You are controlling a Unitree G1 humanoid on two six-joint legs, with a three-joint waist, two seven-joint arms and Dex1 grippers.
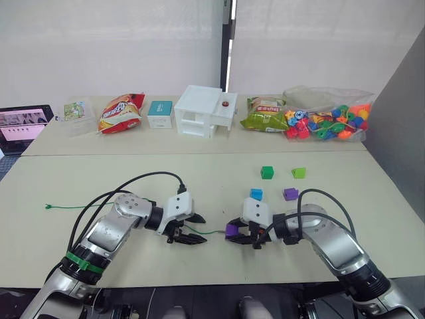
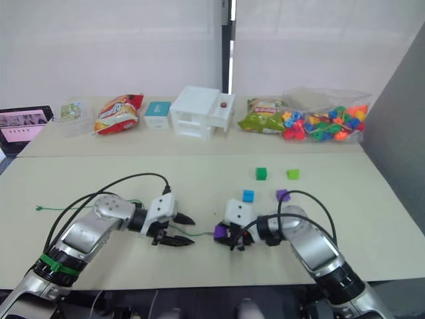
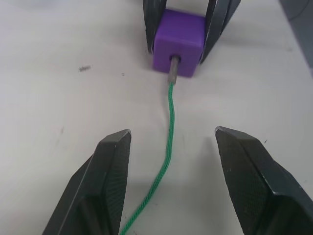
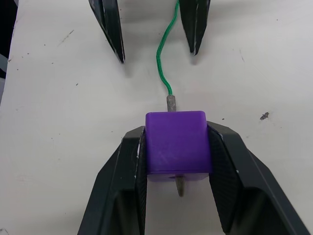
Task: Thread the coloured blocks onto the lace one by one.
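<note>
- Clamping the purple block [image 4: 178,144] at lower centre of the frame, your right gripper [image 1: 243,234] keeps its hole facing the left gripper [image 1: 188,230] — so the lace [image 3: 168,125] can run straight in.
- Its grey tip [image 4: 180,186] already pokes out the block's far side.
- Your left gripper's fingers stand apart, astride the lace and gripping nothing — free to regrasp.
- Blue block [image 1: 256,194], second purple block [image 1: 290,193], dark green block [image 1: 267,172] and lime wedge [image 1: 299,172] wait right of centre.

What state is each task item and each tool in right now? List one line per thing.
Left tool: open, straddling the lace without gripping it.
Right tool: shut on the purple block.
Purple block: held, the lace tip poking through its hole.
Lace: lying slack on the table.
Other four blocks: loose, unthreaded.
</note>
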